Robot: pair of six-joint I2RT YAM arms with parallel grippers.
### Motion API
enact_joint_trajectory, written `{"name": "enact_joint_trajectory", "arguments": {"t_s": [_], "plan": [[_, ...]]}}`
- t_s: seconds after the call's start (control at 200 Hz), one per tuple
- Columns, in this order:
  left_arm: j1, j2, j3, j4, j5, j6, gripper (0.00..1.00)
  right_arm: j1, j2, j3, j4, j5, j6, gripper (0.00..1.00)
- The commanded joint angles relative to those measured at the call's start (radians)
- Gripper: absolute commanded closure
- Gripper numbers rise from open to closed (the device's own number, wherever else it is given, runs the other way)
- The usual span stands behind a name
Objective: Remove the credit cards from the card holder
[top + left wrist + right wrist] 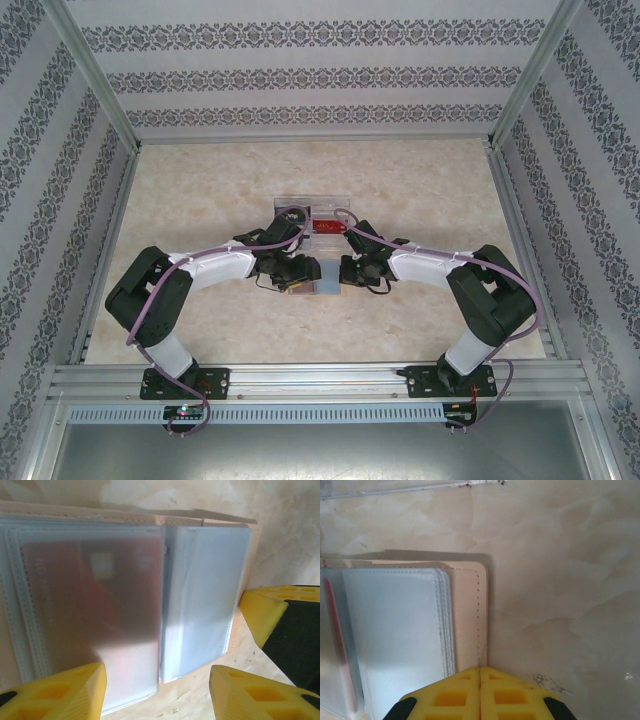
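Observation:
The card holder (pixel 200 595) is a tan booklet of clear plastic sleeves, lying open on the table between my two grippers (pixel 310 287). A red credit card (pixel 95 595) shows blurred through the left-hand sleeve, and its red edge (pixel 337 640) shows in the right wrist view. The right-hand sleeve looks pale and cardless. My left gripper (pixel 160 692) is open, its yellow fingers (pixel 70 692) standing either side of the sleeves' near edge, holding nothing. My right gripper (pixel 480 671) is shut, its tip resting on the holder's tan cover (pixel 467 610) at the right edge.
A clear plastic box (pixel 318 212) with a red card in it stands just behind the holder. Its edge (pixel 395 487) shows at the top of the right wrist view. Marbled tabletop (pixel 430 200) stretches around, bounded by metal rails and patterned walls.

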Motion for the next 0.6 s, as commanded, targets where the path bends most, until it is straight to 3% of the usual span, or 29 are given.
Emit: {"name": "enact_joint_trajectory", "arguments": {"t_s": [0.0, 0.31, 0.595], "plan": [[-0.012, -0.004, 0.015, 0.038, 0.023, 0.017, 0.43, 0.018, 0.034, 0.0, -0.007, -0.014, 0.002, 0.91], [0.005, -0.061, 0.01, -0.097, -0.166, 0.02, 0.45, 0.018, 0.034, -0.004, -0.01, -0.016, 0.002, 0.91], [0.013, -0.053, -0.009, -0.099, -0.168, 0.008, 0.46, 0.021, 0.043, -0.002, -0.007, -0.019, 0.004, 0.91]]}}
